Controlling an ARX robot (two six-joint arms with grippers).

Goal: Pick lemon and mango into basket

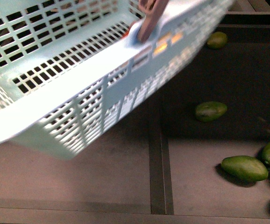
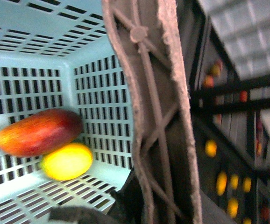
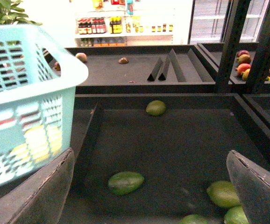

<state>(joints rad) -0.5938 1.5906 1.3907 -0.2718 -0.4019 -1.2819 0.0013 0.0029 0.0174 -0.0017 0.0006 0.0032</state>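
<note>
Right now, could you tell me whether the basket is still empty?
No, the left wrist view shows the mango and the lemon lying together inside the basket.

Dark display bins split by dividers, with lit store shelves of bottles beyond.

The basket was seen to be of pale turquoise plastic, smooth and faintly glossy, with slotted walls. Its brown handle appeared matt, ribbed plastic with a rough, frayed edge. The mango and lemon were shown smooth-skinned with a soft sheen. The green fruits at lower right looked smooth and glossy on a dark, matt shelf.
</note>
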